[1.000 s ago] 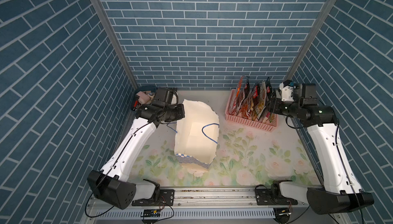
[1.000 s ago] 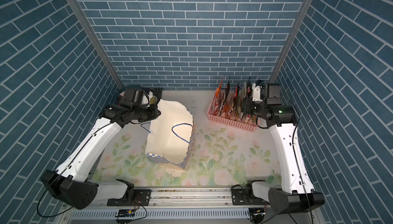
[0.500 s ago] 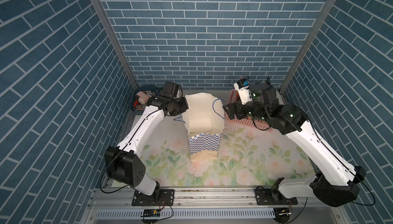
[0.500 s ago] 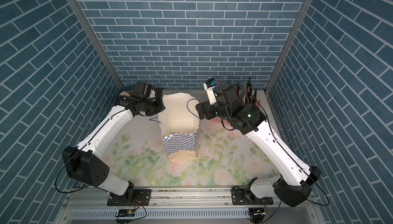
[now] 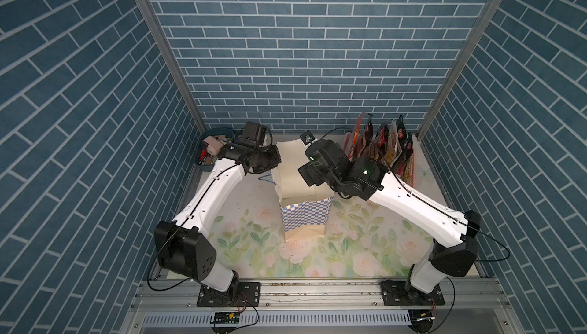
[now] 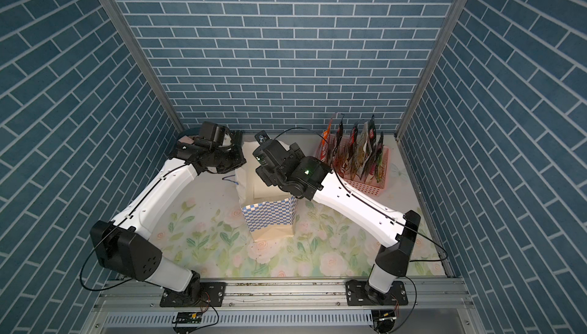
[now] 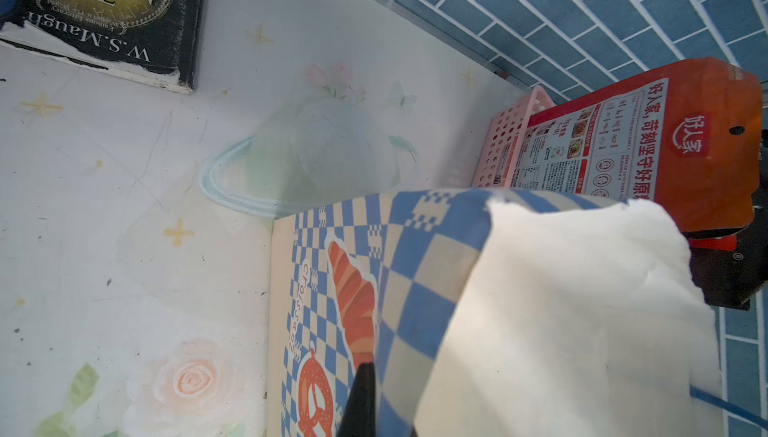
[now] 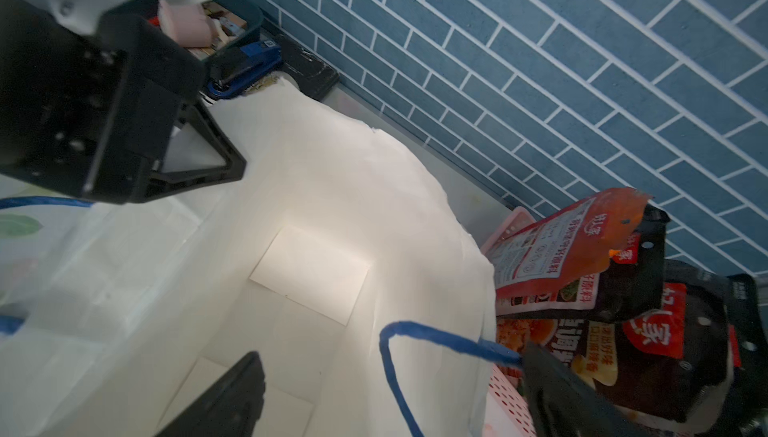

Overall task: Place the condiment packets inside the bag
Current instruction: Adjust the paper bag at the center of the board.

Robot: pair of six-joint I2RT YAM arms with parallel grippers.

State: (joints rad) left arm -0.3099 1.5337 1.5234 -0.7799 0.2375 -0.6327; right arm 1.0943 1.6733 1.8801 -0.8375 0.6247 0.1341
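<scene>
Bag (image 5: 305, 218) stands upright mid-desk (image 5: 365, 253), mouth open. Left end effector (image 8: 235, 169) is clenched on the bag's left rim. Right end effector (image 8: 390, 397) hangs over the mouth, released and grasping nothing, its fingers (image 8: 224, 397) set wide and straddling the right rim by the blue handle (image 8: 436, 336). Packets (image 5: 384, 145) stand on edge in the pink basket (image 5: 409, 170), just right of the bag.

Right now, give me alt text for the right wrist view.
An empty white-lined bag fills the view, the open right gripper straddling one wall. The shut left gripper pinches the opposite rim; packets stand in a pink basket alongside.
</scene>
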